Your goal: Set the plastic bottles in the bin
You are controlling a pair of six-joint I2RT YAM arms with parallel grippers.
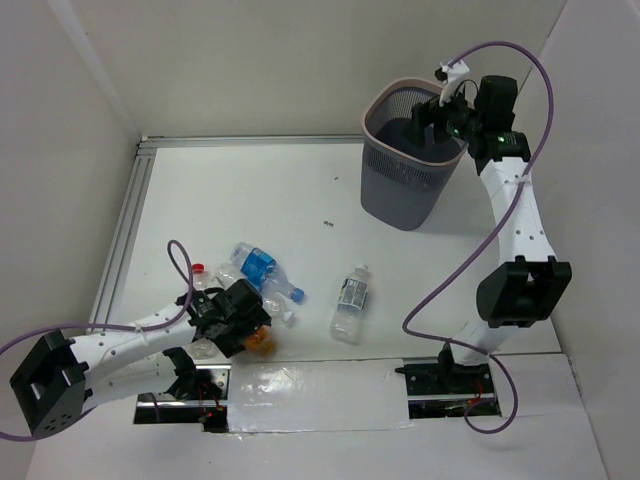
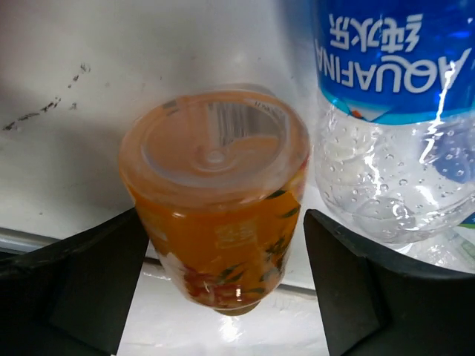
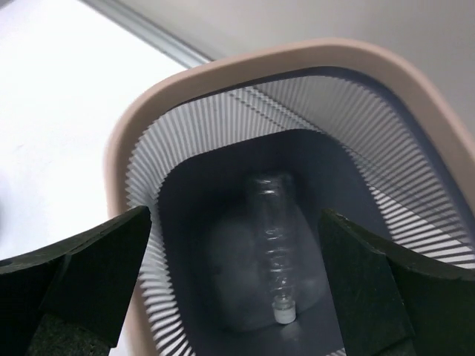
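My left gripper [image 1: 246, 324] is starting to close on the short orange bottle [image 1: 262, 343], which sits tilted between the fingers in the left wrist view [image 2: 215, 222], near the table's front edge. A clear bottle with a blue label [image 1: 255, 262] lies just beyond it and also shows in the left wrist view [image 2: 386, 133]. A clear bottle with a white cap [image 1: 351, 300] lies alone mid-table. My right gripper [image 1: 432, 112] is open and empty above the grey mesh bin [image 1: 400, 190]. In the right wrist view a clear bottle [image 3: 276, 245] lies on the floor of the bin [image 3: 223, 74].
A red-capped bottle [image 1: 198, 269] and a blue-capped bottle [image 1: 287, 291] lie close around my left gripper. A metal rail [image 1: 120, 240] runs along the table's left and far edges. White walls close in on both sides.
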